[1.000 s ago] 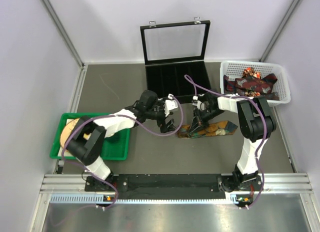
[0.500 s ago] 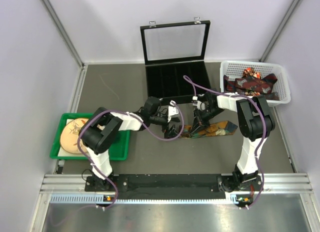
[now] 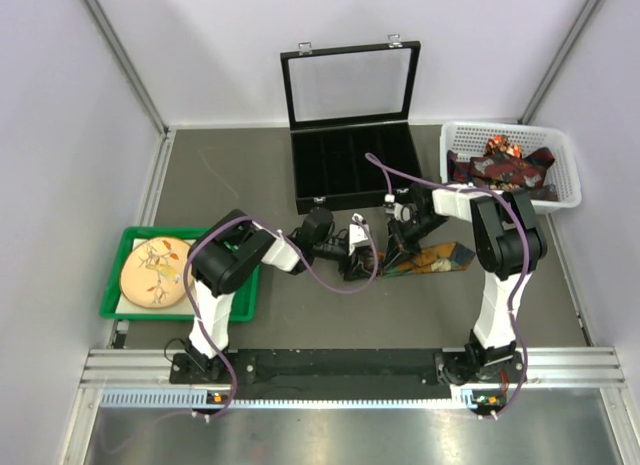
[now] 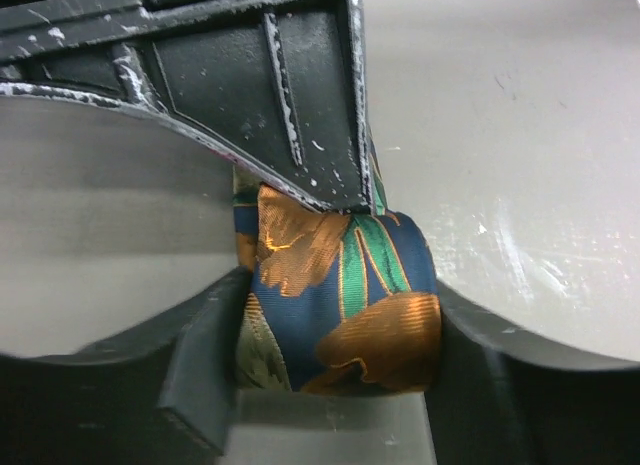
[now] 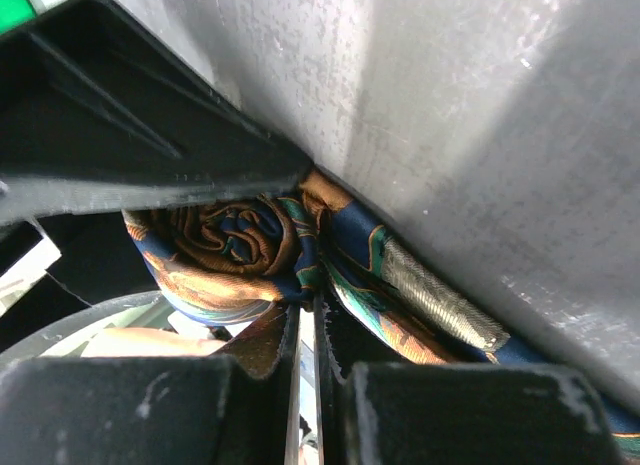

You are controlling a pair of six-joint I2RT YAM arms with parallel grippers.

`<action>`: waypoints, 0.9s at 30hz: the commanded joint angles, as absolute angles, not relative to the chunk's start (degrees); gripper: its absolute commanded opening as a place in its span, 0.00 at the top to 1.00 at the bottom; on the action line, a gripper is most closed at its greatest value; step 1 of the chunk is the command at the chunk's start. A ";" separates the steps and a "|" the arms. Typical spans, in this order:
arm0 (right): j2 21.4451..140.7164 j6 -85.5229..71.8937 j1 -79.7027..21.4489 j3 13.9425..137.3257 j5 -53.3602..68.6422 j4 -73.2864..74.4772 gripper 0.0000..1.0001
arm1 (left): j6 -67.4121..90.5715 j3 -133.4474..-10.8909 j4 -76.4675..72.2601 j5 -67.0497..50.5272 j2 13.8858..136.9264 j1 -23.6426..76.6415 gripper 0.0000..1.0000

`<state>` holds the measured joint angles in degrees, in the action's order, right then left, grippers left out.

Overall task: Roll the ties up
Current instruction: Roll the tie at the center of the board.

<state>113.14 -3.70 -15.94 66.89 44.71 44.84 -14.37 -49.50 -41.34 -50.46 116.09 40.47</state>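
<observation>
One tie, dark blue with orange and green, lies on the grey table in front of the black case, its left end wound into a roll. In the left wrist view the roll sits between my left gripper's two fingers. My left gripper is closing on it. My right gripper is just right of the roll. In the right wrist view its jaws are closed to a thin slit, tips pinching the tie's fabric beside the spiral roll end. More ties fill the white basket.
The open black case stands just behind both grippers. The white basket is at the back right. A green tray with a round patterned disc sits at the left. Purple cables loop over both arms.
My left arm has swung right and folded in, bringing its gripper onto the tie's rolled end. My right gripper has stayed almost still on the tie.
</observation>
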 commanded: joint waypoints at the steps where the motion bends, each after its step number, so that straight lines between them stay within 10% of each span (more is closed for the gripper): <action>1: 116.28 -0.26 -16.61 67.67 34.72 41.39 1.00 | -15.55 -51.68 -42.99 -50.01 116.11 41.13 0.39; 9: 112.77 0.26 -14.42 67.68 40.16 44.73 0.88 | -26.35 -54.57 -15.86 -41.15 110.75 41.66 0.77; 21: 106.08 -2.54 -9.05 63.55 57.65 40.09 0.47 | -34.54 -58.61 5.09 -20.93 109.24 47.81 0.72; 27: 108.63 -4.48 -12.21 63.55 58.71 37.71 0.48 | -32.35 -63.80 11.06 -18.72 111.70 48.96 0.62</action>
